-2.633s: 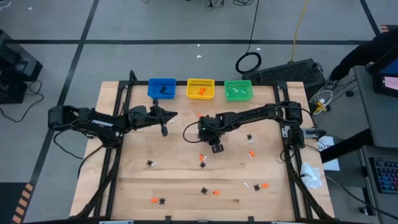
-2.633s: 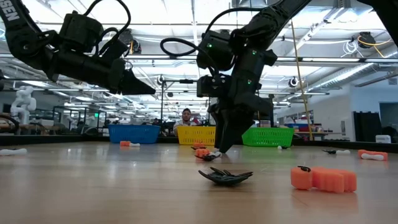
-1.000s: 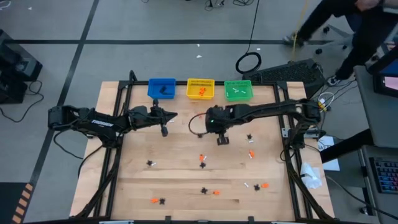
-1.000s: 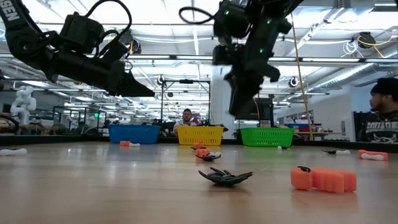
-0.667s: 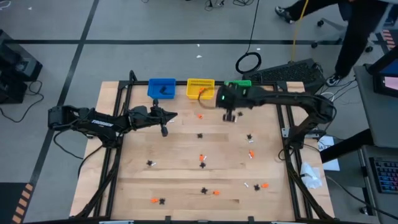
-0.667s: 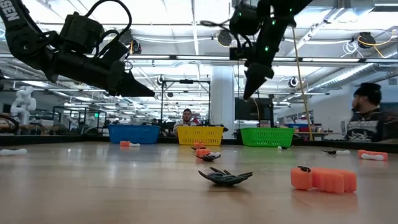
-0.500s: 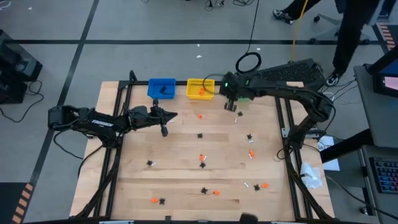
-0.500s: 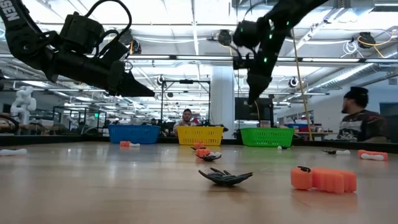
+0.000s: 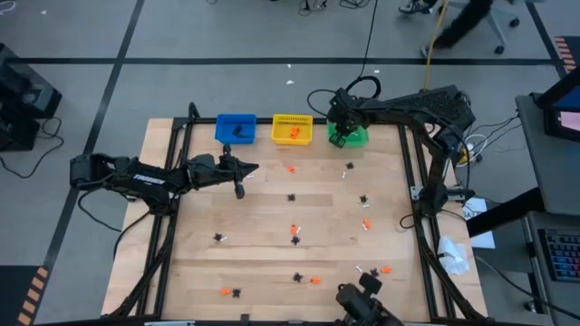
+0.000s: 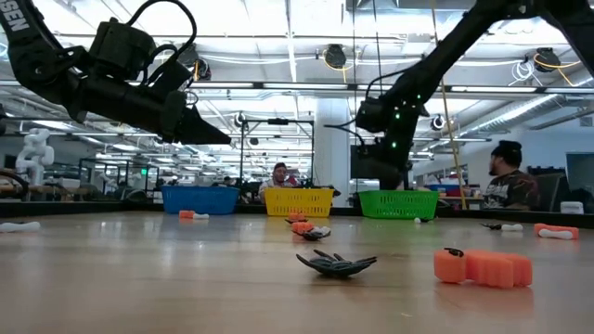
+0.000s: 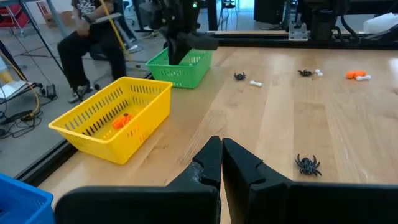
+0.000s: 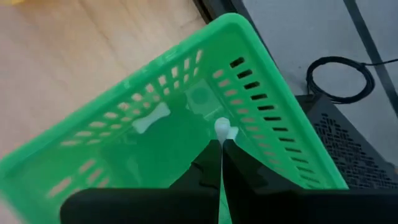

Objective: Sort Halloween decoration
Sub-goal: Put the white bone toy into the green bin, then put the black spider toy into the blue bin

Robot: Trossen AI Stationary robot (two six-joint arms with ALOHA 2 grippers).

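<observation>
Small black, orange and white Halloween trinkets lie scattered on the wooden table, among them a black spider (image 9: pixel 292 196), an orange piece (image 9: pixel 292 167) and a white piece (image 9: pixel 348 167). Blue (image 9: pixel 236 128), yellow (image 9: pixel 292 129) and green (image 9: pixel 355 136) bins stand in a row at the far edge. My right gripper (image 9: pixel 340 138) hangs over the green bin (image 12: pixel 186 118), shut on a tiny white trinket (image 12: pixel 222 129). A white bone (image 12: pixel 152 117) lies inside that bin. My left gripper (image 9: pixel 256 167) hovers shut above the table's left side, near the blue bin. My right gripper pinches the small white trinket between its two fingertips; only the trinket's end (image 12: pixel 219 126) sticks out past them. The fingers (image 12: pixel 211 163) slant down from above. The trinket is lifted clear, over the inside of the green bin.
The yellow bin (image 11: pixel 115 115) holds an orange piece (image 11: pixel 122 121). More trinkets lie toward the near edge, such as a black spider (image 10: pixel 336 263) and an orange piece (image 10: pixel 483 267). People are in the room beyond the far right edge. A dark object (image 9: pixel 362 303) shows at the near edge.
My right gripper has swung from above the table's middle toward the far edge, over the green bin, rising a little and rolling as it went, still shut on the trinket. My left arm has kept still.
</observation>
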